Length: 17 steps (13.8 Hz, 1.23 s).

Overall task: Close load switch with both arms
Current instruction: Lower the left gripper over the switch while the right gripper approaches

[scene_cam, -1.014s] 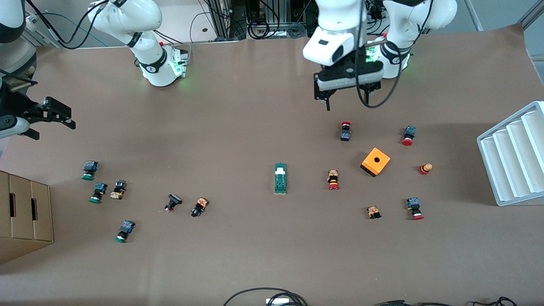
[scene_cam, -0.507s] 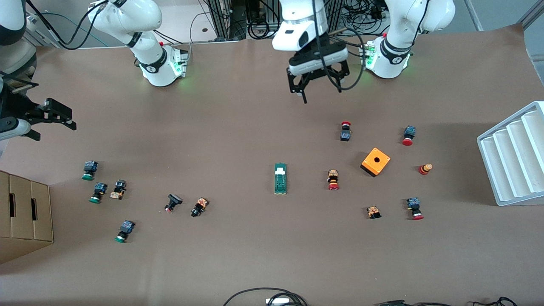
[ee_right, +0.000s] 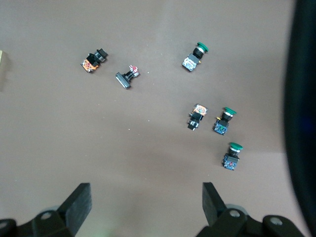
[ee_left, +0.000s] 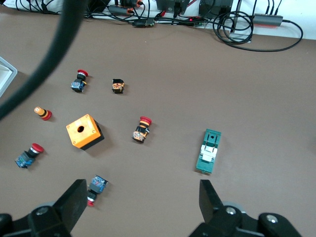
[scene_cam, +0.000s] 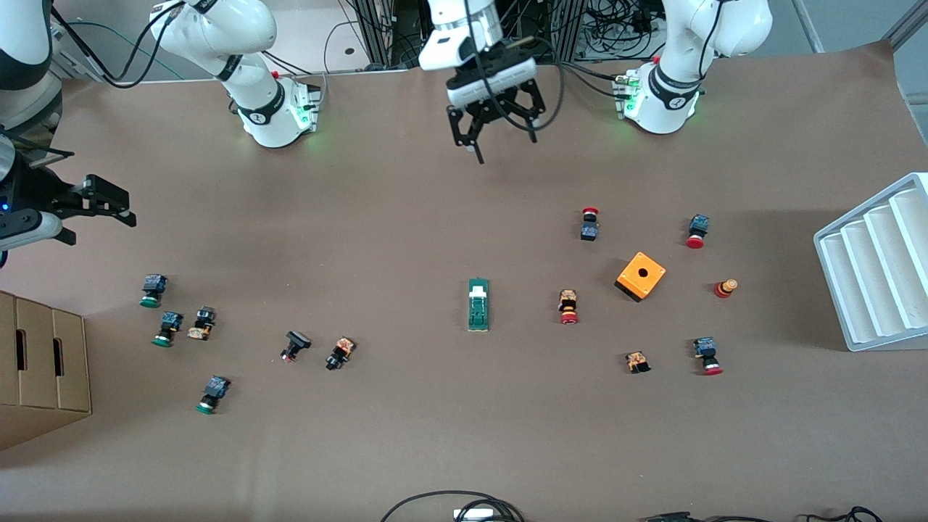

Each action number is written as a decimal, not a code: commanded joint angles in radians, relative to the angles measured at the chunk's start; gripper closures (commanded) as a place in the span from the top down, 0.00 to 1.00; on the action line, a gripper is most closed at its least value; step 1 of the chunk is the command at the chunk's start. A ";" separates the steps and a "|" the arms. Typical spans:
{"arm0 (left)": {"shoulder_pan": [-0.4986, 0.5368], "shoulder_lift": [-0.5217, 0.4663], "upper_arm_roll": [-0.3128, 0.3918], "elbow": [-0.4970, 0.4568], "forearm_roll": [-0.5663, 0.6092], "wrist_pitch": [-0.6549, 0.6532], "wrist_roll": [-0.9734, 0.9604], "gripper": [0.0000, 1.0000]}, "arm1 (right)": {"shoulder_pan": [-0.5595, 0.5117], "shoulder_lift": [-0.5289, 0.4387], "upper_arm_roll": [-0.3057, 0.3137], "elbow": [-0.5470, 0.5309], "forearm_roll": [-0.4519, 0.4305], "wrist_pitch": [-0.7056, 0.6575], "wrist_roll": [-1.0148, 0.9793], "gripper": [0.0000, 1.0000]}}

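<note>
The load switch [scene_cam: 478, 304], a narrow dark-green block with a white sliding piece, lies flat near the middle of the table. It also shows in the left wrist view [ee_left: 209, 151]. My left gripper [scene_cam: 500, 141] is open and empty, up in the air over bare table near the robots' edge, well away from the switch. Its fingers [ee_left: 74, 202] are spread wide. My right gripper [scene_cam: 119, 206] is open and empty over the right arm's end of the table, above the green-capped buttons [ee_right: 227, 121]. Its fingers [ee_right: 81, 197] are spread wide.
An orange cube with a hole [scene_cam: 641, 275] and several red-capped buttons [scene_cam: 568, 307] lie toward the left arm's end. Green-capped buttons [scene_cam: 152, 290] lie toward the right arm's end. A white ribbed tray [scene_cam: 877, 261] and a cardboard box [scene_cam: 43, 362] stand at the table's ends.
My left arm has swung toward the right arm's end, from beside its own base to over the middle of the table's robot edge. My right gripper has shifted slightly.
</note>
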 commanded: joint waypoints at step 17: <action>-0.363 0.072 0.175 -0.136 0.357 0.098 -0.538 1.00 | 0.093 0.092 0.001 0.009 0.022 0.099 0.109 1.00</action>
